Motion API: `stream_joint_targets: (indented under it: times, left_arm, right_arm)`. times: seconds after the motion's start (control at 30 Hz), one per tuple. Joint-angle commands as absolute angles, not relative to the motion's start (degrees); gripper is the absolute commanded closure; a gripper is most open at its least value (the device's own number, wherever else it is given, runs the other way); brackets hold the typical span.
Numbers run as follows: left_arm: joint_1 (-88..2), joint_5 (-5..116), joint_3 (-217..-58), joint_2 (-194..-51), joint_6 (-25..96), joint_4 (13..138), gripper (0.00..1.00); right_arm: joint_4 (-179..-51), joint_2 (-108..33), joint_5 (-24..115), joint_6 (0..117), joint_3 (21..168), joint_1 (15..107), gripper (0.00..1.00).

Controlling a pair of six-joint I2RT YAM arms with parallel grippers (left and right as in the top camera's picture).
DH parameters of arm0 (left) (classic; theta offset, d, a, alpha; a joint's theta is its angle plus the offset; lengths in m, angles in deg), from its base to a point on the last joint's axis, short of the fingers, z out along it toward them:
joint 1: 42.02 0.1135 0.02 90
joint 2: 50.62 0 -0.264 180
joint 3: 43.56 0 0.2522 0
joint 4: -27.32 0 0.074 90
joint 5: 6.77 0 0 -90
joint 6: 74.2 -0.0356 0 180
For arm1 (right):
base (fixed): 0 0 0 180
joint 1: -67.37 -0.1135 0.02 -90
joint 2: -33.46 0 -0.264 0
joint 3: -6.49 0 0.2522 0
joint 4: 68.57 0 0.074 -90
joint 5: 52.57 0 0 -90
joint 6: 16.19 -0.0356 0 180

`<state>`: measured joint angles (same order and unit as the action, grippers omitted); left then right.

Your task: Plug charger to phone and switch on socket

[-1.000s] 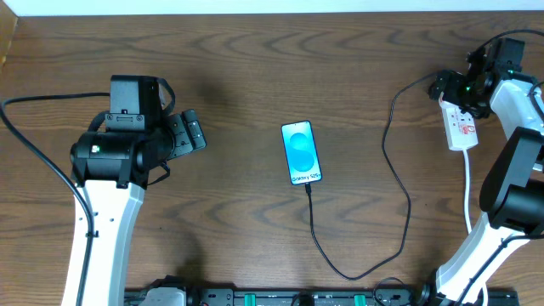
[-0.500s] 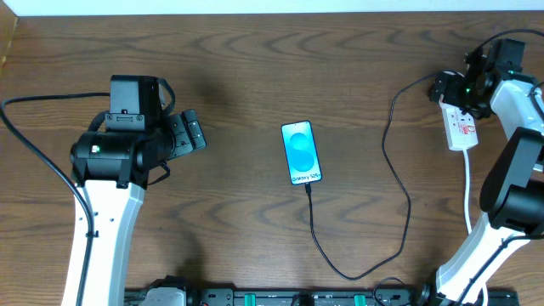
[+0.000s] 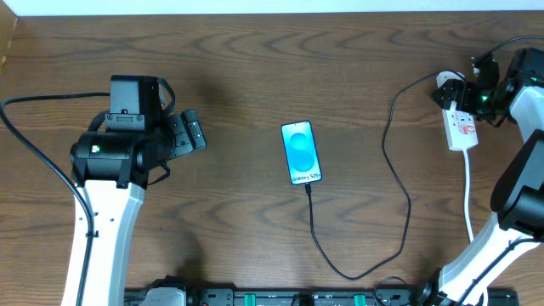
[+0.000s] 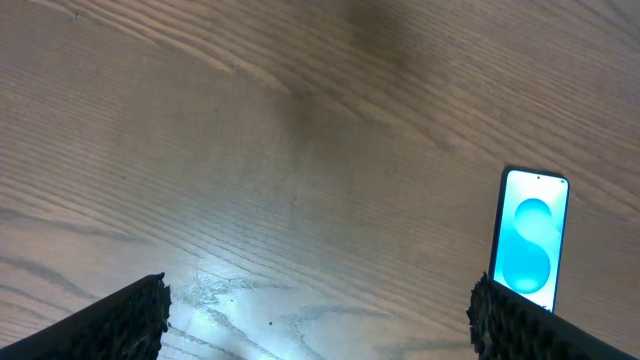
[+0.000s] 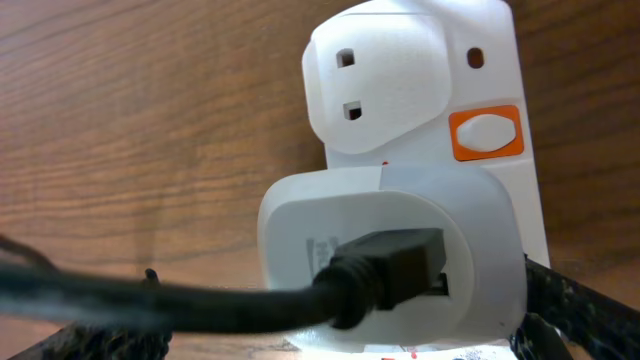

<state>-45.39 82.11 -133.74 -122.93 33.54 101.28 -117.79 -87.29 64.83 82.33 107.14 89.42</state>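
The phone (image 3: 302, 153) lies face up mid-table with its blue screen lit; it also shows at the right of the left wrist view (image 4: 530, 245). The black charger cable (image 3: 399, 195) runs from the phone's bottom edge, loops toward the front and rises to the white socket strip (image 3: 461, 127) at the far right. In the right wrist view the cable's black connector (image 5: 385, 270) sits in a white adapter on the socket (image 5: 400, 80), next to an orange switch (image 5: 486, 133). My right gripper (image 3: 466, 93) (image 5: 340, 335) is open, straddling the adapter. My left gripper (image 3: 189, 133) (image 4: 320, 305) is open and empty, left of the phone.
The socket's white cord (image 3: 469, 195) runs toward the front edge along the right arm. A rail with fixtures (image 3: 280, 297) lies along the front edge. Bare wood lies between the left gripper and the phone.
My right gripper has turned a little, uncovering the far end of the socket strip. The left arm, phone and cable have not moved.
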Motion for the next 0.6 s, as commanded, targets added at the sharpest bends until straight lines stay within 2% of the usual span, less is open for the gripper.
stream_joint_targets:
  times: [0.0, 0.57]
  left_arm:
    - [-45.31, 82.85, -133.72, -122.93, 32.97, 101.48, 0.05]
    - [-45.31, 82.85, -133.72, -122.93, 32.97, 101.48, 0.05]
  right_arm:
    - [-123.61, -90.57, 76.65, 82.98, 104.49, 87.97, 0.01]
    - [-126.93, -82.85, 66.23, 85.45, 104.98, 88.32, 0.01]
